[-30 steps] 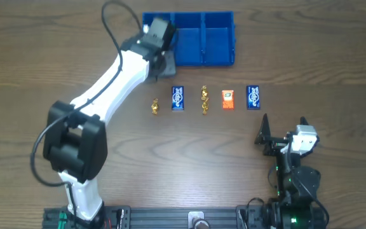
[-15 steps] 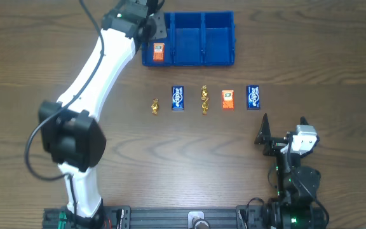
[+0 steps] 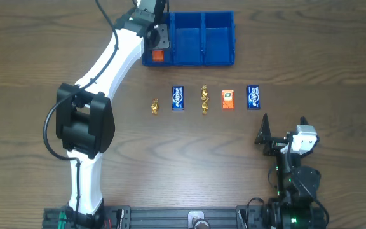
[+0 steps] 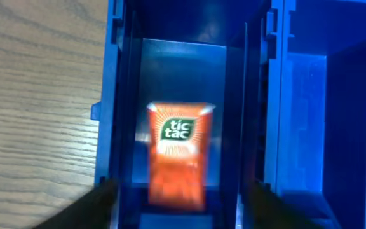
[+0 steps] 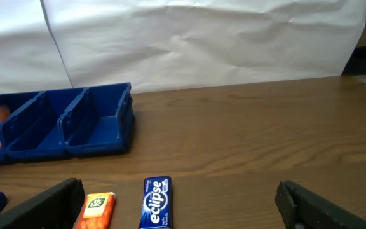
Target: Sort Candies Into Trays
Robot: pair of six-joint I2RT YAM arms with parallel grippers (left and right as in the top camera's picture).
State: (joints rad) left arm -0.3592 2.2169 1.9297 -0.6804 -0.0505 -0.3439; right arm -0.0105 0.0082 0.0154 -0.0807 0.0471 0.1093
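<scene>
An orange mint box [image 4: 178, 156] lies flat in the left compartment of the blue three-part tray [image 3: 202, 62]; the top view shows that box [image 3: 158, 56] near the compartment's front wall. My left gripper [image 3: 157, 39] hangs just above it, open, its fingers [image 4: 88, 207] either side of the box. On the table in front of the tray is a row: a gold candy [image 3: 155, 105], a blue gum pack [image 3: 178, 98], two gold candies [image 3: 204, 100], a second orange box [image 3: 227, 99] and another blue pack [image 3: 253, 97]. My right gripper [image 3: 283, 130] stands open near the table's front, apart from the row.
The tray's middle and right compartments [image 3: 217, 38] hold nothing. The right wrist view looks along the table at the tray [image 5: 68, 124], the orange box [image 5: 97, 208] and a blue pack [image 5: 155, 202], with a white backdrop behind. Bare wood surrounds the row.
The left gripper, earlier covering the tray's left compartment, pulled aside and uncovered the orange box lying in it, then came back over it. The right arm has not moved.
</scene>
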